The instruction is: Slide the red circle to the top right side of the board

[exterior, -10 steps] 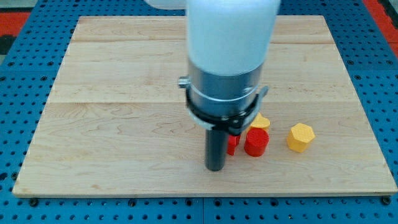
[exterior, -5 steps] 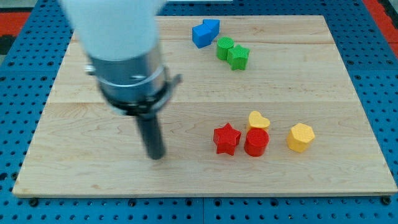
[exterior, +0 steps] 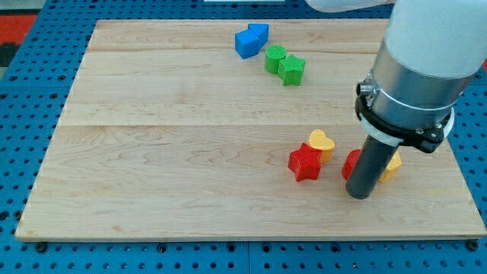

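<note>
The red circle [exterior: 351,164] lies at the lower right of the wooden board [exterior: 167,152], mostly hidden behind my dark rod. My tip [exterior: 358,195] rests on the board just below and to the right of it, touching or nearly touching it. A yellow hexagon [exterior: 393,162] peeks out on the rod's right side. A red star [exterior: 306,162] and a yellow heart [exterior: 322,142] lie together just left of the red circle.
Two blue blocks [exterior: 250,39] sit at the top centre, with two green blocks [exterior: 284,65] just below and right of them. The arm's white and grey body [exterior: 418,61] covers the board's upper right.
The arm swung from the view's left to the right and now stands by the red circle. The red star, yellow heart and red circle have shifted to the right.
</note>
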Robot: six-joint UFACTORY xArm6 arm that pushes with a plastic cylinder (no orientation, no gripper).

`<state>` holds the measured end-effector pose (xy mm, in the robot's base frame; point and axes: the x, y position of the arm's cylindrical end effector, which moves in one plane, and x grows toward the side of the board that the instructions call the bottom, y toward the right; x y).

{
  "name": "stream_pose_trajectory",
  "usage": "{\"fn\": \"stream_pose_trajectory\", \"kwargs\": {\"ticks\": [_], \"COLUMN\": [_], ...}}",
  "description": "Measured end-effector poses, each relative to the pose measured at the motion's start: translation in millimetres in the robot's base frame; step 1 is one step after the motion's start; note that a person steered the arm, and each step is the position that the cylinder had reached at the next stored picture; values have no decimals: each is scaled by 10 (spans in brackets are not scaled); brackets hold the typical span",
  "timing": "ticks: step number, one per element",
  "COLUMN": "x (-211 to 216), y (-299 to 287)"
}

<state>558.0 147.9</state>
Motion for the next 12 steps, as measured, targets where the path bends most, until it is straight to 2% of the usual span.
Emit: {"fn": "stream_pose_trajectory", "kwargs": {"ticks": [1,3,4,5,9,10,11,12], "x": [-361,-640,-1038,-1264,-1396,-1653,-2136,-2440], "y": [0,103,73,72,68,558,631,669]}}
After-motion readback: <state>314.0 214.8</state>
